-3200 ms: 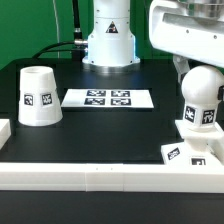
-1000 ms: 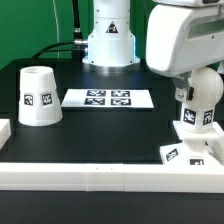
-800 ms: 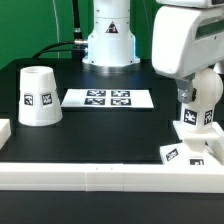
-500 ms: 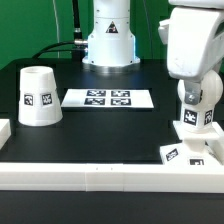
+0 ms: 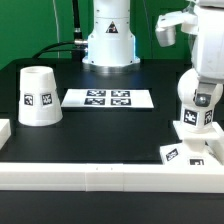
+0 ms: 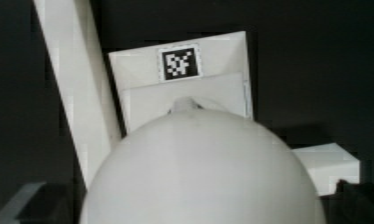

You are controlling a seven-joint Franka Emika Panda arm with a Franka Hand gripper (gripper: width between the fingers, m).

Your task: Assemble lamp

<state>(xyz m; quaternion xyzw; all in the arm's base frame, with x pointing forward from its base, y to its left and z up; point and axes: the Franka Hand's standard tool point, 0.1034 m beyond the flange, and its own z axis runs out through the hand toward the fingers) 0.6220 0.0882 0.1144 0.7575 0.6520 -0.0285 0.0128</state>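
The white ball-shaped bulb (image 5: pixel 200 100) stands upright with its neck in the squat white base (image 5: pixel 190 148) at the exterior view's right, near the front rail. The arm's white body (image 5: pixel 195 40) hangs right over it. In the wrist view the bulb's dome (image 6: pixel 202 165) fills the near part, and the base's tagged face (image 6: pixel 180 62) shows beyond it. My gripper (image 6: pixel 194 208) straddles the dome, with a dark finger (image 6: pixel 356 196) at each side and a thin gap showing, so it looks open. The cup-like shade (image 5: pixel 38 96) stands alone at the exterior view's left.
The marker board (image 5: pixel 108 99) lies flat in the middle at the back. A long white rail (image 5: pixel 100 178) runs along the front edge and also shows in the wrist view (image 6: pixel 77 90). A small white block (image 5: pixel 4 131) sits at the far left. The robot's pedestal (image 5: pixel 108 40) stands behind.
The arm has turned its wrist and now sits over the bulb, uncovering the bulb's front. The bulb, base and shade have not moved.
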